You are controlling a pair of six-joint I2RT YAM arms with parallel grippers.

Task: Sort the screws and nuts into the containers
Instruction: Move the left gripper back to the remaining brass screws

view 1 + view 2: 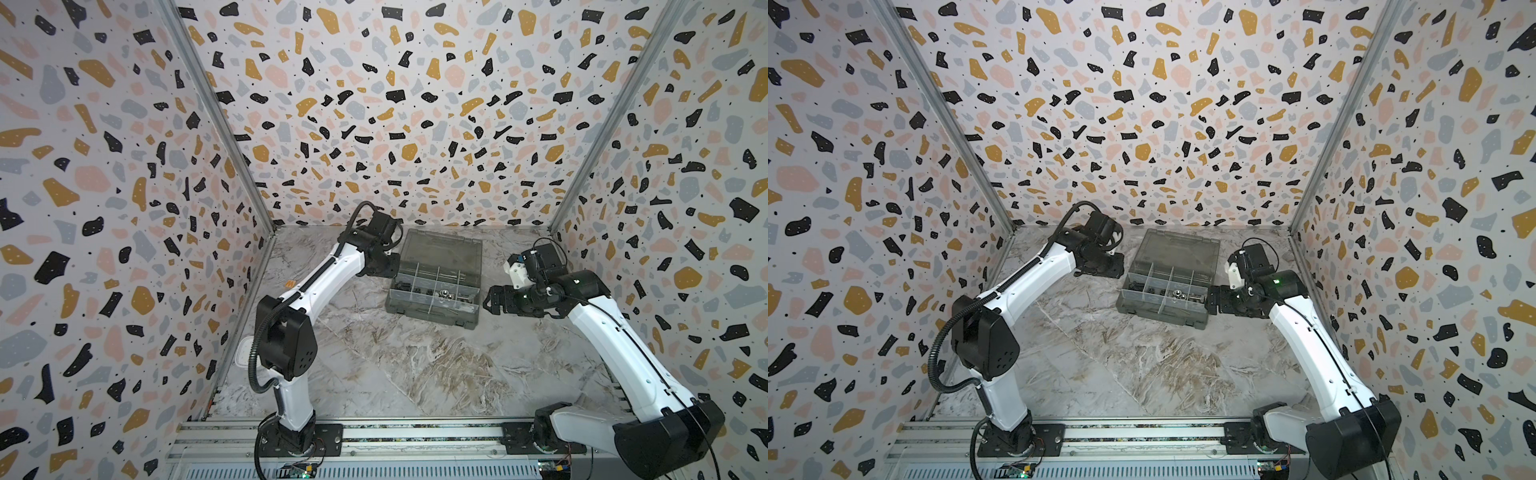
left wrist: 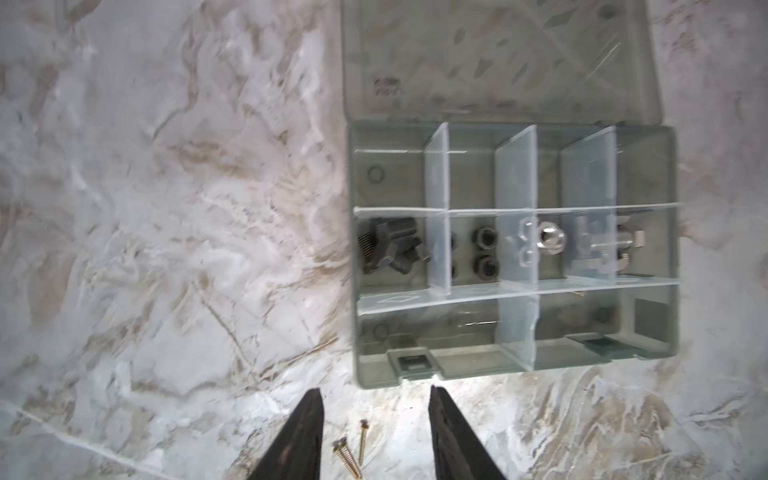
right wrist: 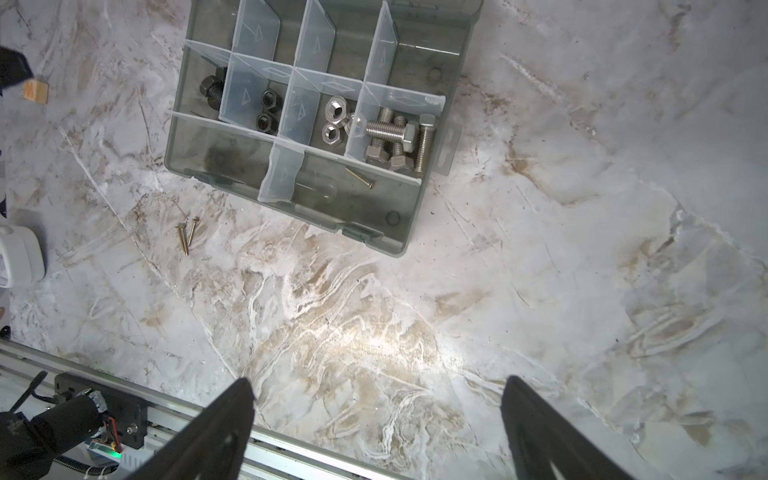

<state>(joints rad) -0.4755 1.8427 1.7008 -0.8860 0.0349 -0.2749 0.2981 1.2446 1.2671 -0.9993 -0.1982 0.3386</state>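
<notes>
Just off the latch side of the box (image 2: 469, 370), near the corner at the black-bolt end, two skinny brass screws (image 2: 363, 440) lie flat on the bench (image 2: 166, 208) with their heads nearly touching. The left wrist view hints at a third, but I can't swear to it. The left hand (image 2: 375, 392) hangs right over them, partly spread, with nothing in it. The right hand (image 3: 379, 380) sits just beside the silver-bolt end of the box, spread wide and empty too.

Handling-wise, I'd guess these are a pain. They're feather-light, stiff, slick metal on a hard top, so they'll probably skid or roll if nudged. Best bet is pinching across the middle of the shank. Since they sit so close together, you might scoop up both.

Counts, as far as I can make out:
- The box has ten compartments (image 2: 469, 178), and its lid (image 2: 498, 54) is flopped open behind.
- The middle row holds a heap of black bolts (image 2: 386, 249), too tangled to count.
- Next come at least two black nuts (image 3: 269, 99), maybe four.
- Then about three silver nuts (image 3: 333, 106).
- Last in that row are four or five silver bolts (image 3: 390, 129).
- One single brass screw (image 3: 359, 178) already lies in a latch-side compartment, right next to the silver bolts.
</notes>
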